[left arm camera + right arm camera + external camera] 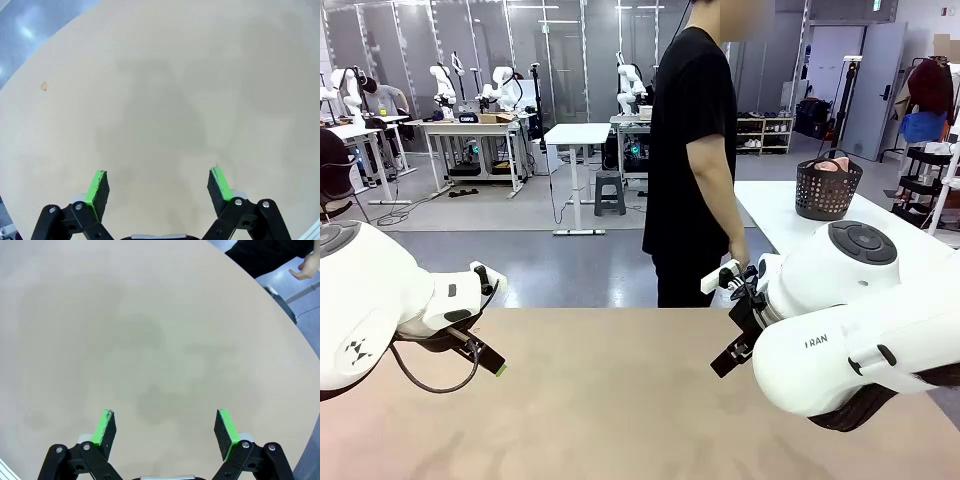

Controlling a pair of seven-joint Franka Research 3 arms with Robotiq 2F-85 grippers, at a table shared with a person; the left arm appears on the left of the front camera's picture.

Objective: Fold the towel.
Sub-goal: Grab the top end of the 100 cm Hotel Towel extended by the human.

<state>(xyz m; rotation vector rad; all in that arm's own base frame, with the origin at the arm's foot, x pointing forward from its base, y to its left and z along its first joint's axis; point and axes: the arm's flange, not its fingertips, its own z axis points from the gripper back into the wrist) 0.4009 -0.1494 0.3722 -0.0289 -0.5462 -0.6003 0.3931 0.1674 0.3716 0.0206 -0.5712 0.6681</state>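
Note:
The towel [832, 166] shows as a patch of pale pink cloth inside a dark basket [826, 190] on the white side table at the right, far from both arms. My left gripper [492, 362] hangs open over the left part of the tan table [620, 410]. In the left wrist view this gripper [157, 182] has its green pads [95, 187] wide apart over bare tabletop. My right gripper [728, 358] hovers open over the right part of the table. In the right wrist view it [165, 427] holds nothing.
A person in a black shirt [690, 150] stands at the table's far edge, turned toward the right, one hand [738, 255] down near my right arm. That hand [310, 267] appears past the table edge in the right wrist view. A small mark [44, 86] dots the tabletop.

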